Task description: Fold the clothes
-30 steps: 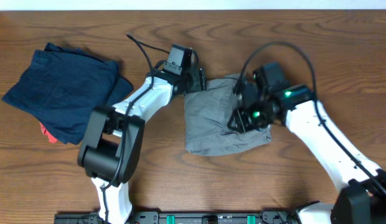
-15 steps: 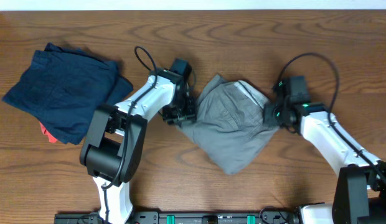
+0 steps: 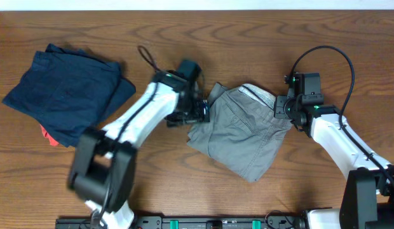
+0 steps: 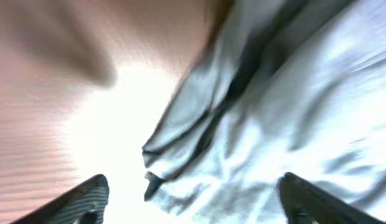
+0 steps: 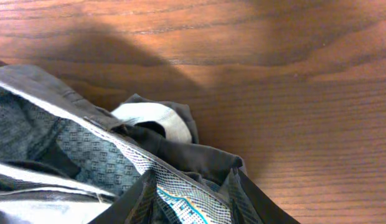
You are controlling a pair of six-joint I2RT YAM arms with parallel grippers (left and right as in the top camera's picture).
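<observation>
The grey shorts (image 3: 241,137) lie crumpled in the middle of the table, with the lighter inner waistband showing at their upper right. My left gripper (image 3: 203,112) is at their left edge. In the blurred left wrist view its fingers (image 4: 193,182) are spread wide, with wrinkled grey cloth (image 4: 292,112) between and ahead of them. My right gripper (image 3: 285,112) is at the shorts' right corner. In the right wrist view its fingers (image 5: 192,179) are closed on the patterned waistband lining of the shorts (image 5: 56,149).
A dark navy folded garment (image 3: 63,92) lies at the far left, with a small red-orange scrap (image 3: 48,137) poking out under its lower edge. Bare wooden table (image 3: 324,51) surrounds the shorts. The table's back edge runs along the top.
The shorts were opened out from a compact bundle and now lie wider and further right. My left gripper moved toward the table's front edge, onto their left edge. My right gripper moved right and up with the waistband.
</observation>
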